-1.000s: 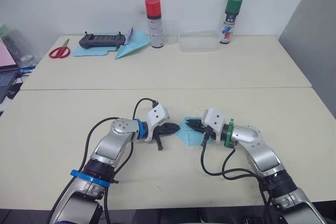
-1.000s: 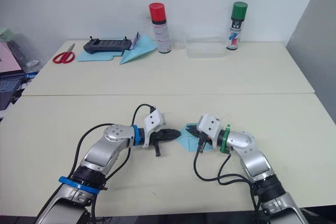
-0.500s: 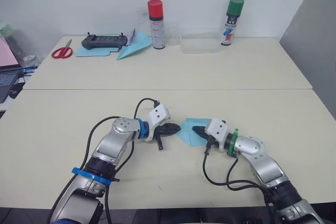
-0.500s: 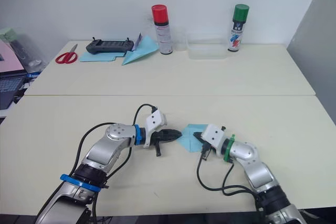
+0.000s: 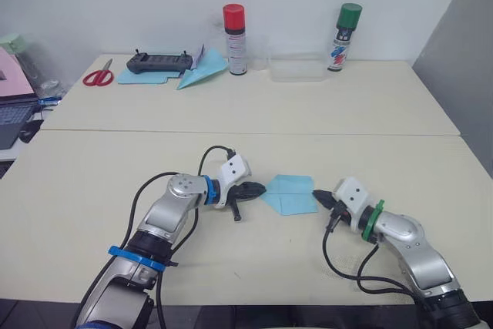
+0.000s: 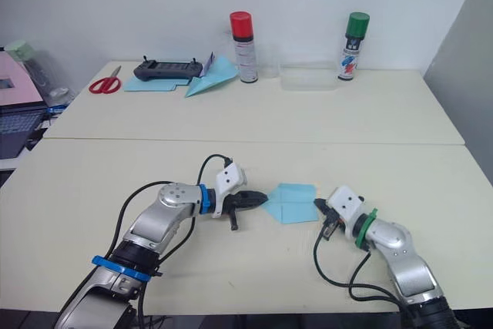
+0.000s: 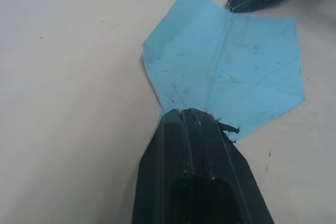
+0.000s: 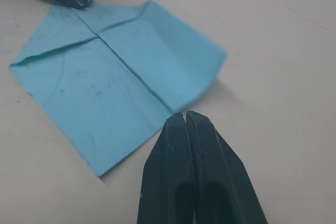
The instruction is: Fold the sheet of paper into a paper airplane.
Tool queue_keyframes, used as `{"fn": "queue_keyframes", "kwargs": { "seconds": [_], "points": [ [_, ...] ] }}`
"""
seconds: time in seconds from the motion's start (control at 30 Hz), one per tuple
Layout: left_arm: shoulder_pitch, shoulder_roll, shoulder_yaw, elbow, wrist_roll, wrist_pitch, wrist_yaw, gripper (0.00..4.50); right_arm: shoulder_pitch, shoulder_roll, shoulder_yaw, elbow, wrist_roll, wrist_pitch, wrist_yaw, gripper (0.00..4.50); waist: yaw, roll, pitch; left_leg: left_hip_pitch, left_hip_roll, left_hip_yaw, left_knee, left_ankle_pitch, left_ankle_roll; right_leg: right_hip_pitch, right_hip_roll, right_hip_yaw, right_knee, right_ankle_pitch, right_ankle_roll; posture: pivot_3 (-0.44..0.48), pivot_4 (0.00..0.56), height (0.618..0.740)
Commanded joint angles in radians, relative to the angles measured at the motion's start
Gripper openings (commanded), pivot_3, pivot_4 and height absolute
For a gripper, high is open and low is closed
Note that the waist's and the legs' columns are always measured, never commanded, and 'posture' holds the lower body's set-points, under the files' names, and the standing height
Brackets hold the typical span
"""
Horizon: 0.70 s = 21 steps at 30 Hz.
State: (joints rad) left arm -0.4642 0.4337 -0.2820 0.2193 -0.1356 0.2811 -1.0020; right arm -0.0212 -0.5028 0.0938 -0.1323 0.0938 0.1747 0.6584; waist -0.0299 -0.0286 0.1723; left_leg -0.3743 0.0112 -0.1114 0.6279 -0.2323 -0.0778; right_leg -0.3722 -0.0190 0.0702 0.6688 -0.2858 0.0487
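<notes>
The sheet of paper (image 5: 290, 193) is light blue and lies flat on the near table. It is folded into a five-sided shape with a centre crease (image 8: 126, 61) and a point at one end. That point faces my left gripper (image 5: 260, 189), which is shut, its tip resting on the pointed corner (image 7: 173, 98). My right gripper (image 5: 321, 199) is also shut with nothing in it. Its tip sits at the paper's opposite edge (image 8: 157, 124), just touching or barely apart.
On the far table stand a red-capped spray can (image 5: 233, 28), a green-capped spray can (image 5: 347, 26) and a clear box (image 5: 296, 67). A black controller (image 5: 160, 62) on a blue sheet, a blue paper dart (image 5: 202, 75) and red scissors (image 5: 98, 76) lie at its left.
My right gripper has drawn back to the right, off the paper, leaving the sheet uncovered. My left gripper has stayed at the pointed corner. The head camera has shifted a little.
</notes>
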Motion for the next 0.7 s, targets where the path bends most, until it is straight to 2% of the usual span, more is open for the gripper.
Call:
{"fn": "queue_keyframes", "kwargs": {
  "seconds": [0.03,0.23,0.47,0.7],
  "points": [
    [0.017,0.005,-0.025,0.042,0.038,0.007,0.005,0.0,0.021,-0.019,-0.048,-0.019,0.066,-0.128,0.074,0.04,0.0,0.002,0.001,0.0,0.0,0.0,0.0,0.0,0.0,0.0,0.0,0.0,-0.002,0.0,0.0,0.0,0.15,0.74],
    [0.017,0.005,-0.025,0.051,0.043,-0.003,0.001,0.0,-0.06,0.019,0.01,-0.035,0.068,-0.125,0.106,0.04,-0.003,0.003,0.002,-0.004,0.0,0.0,-0.001,0.0,0.0,-0.001,0.0,0.0,-0.006,0.006,0.01,0.0,0.15,0.74],
    [0.017,0.007,-0.026,0.047,0.046,-0.008,0.003,0.0,-0.188,0.086,0.136,0.093,-0.054,-0.081,0.07,0.04,-0.001,0.004,0.002,-0.005,0.0,0.0,-0.002,0.0,0.0,-0.003,0.0,0.0,-0.006,0.006,0.009,0.0,0.15,0.74],
    [0.008,0.012,-0.012,-0.025,0.028,0.014,0.008,0.0,-0.198,0.072,0.191,0.155,-0.112,-0.02,0.079,0.04,-0.003,0.004,0.002,-0.005,0.0,0.0,-0.003,0.0,0.0,-0.003,0.0,0.0,-0.006,0.006,0.009,0.0,0.15,0.74]
  ]
}}
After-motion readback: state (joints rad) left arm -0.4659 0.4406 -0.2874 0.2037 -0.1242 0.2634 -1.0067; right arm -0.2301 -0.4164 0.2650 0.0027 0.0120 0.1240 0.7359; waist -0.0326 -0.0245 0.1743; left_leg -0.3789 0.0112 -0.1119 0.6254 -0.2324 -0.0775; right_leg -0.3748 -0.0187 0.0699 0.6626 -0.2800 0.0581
